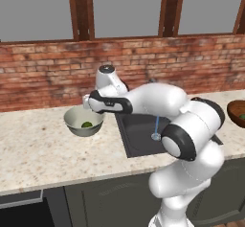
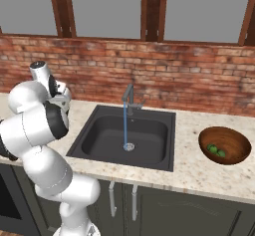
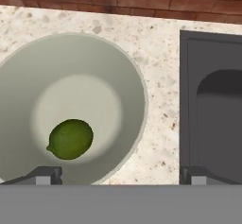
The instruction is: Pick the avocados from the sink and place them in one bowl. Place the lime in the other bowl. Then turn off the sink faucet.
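My gripper [image 3: 120,176] hangs wide and empty over the pale bowl [image 3: 130,76] left of the sink [image 2: 99,130], the lime [image 3: 71,139] lying inside it; both avocados [image 2: 216,151] sit in the brown bowl [image 2: 234,138] right of the sink. Water runs from the faucet [image 2: 128,98], so shutting it off looks next: swing right to its handle, too small to make out
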Robot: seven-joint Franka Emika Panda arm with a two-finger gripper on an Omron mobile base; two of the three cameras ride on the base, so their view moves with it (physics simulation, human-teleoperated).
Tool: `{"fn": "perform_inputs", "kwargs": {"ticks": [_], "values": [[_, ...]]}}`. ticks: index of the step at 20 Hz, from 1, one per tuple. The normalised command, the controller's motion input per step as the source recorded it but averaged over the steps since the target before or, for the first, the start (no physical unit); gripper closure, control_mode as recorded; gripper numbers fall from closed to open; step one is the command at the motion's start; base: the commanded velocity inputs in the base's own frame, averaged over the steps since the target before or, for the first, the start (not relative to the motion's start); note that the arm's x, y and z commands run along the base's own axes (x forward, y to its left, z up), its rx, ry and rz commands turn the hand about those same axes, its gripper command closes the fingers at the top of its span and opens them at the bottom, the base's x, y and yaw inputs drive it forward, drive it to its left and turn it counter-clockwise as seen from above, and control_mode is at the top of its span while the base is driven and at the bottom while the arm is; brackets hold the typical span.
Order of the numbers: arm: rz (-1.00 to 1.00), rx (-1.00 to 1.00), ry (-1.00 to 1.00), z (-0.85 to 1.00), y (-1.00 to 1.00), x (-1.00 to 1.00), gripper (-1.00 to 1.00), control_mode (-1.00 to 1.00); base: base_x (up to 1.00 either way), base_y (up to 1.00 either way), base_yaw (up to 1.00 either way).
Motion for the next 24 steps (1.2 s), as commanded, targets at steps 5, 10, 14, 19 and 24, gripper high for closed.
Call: {"fn": "perform_inputs", "kwargs": {"ticks": [5, 10, 14, 19, 24], "values": [[0.00, 0.00, -0.02, 0.21, -0.42, -0.27, -1.00, -1.00, 0.00, 0.00, 0.00], [0.00, 0.00, 0.00, 0.16, -0.41, -0.23, -1.00, -1.00, 0.00, 0.00, 0.00], [0.00, 0.00, 0.00, 0.17, -0.44, -0.22, -1.00, -1.00, 0.00, 0.00, 0.00], [0.00, 0.00, 0.00, 0.20, -0.41, -0.17, -1.00, -1.00, 0.00, 0.00, 0.00], [0.00, 0.00, 0.00, 0.21, -0.44, -0.20, -1.00, -1.00, 0.00, 0.00, 0.00]]}}
